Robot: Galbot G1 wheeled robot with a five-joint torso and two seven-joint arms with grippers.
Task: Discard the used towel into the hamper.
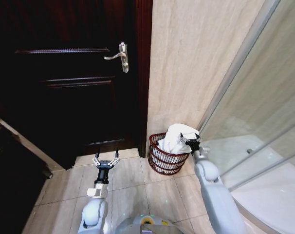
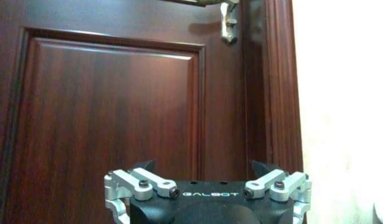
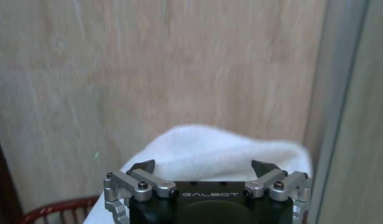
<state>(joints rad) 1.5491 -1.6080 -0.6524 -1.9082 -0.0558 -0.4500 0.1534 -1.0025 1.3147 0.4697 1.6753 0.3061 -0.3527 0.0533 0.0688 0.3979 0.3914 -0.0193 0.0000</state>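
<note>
Right gripper [image 1: 192,143]: jaws spread, holding nothing, just above the white towel [image 1: 174,138]. Towel: heaped in the hamper [image 1: 164,161], on floor tiles against the beige wall. Left gripper [image 1: 106,161]: jaws spread, empty, facing the dark door [image 1: 64,87].

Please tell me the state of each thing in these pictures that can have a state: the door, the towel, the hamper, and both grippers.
Door: closed.
Towel: in the hamper, heaped above its rim.
Hamper: upright on the floor by the wall, holding the towel.
Right gripper: open, at the towel over the hamper.
Left gripper: open, empty, facing the door.
</note>
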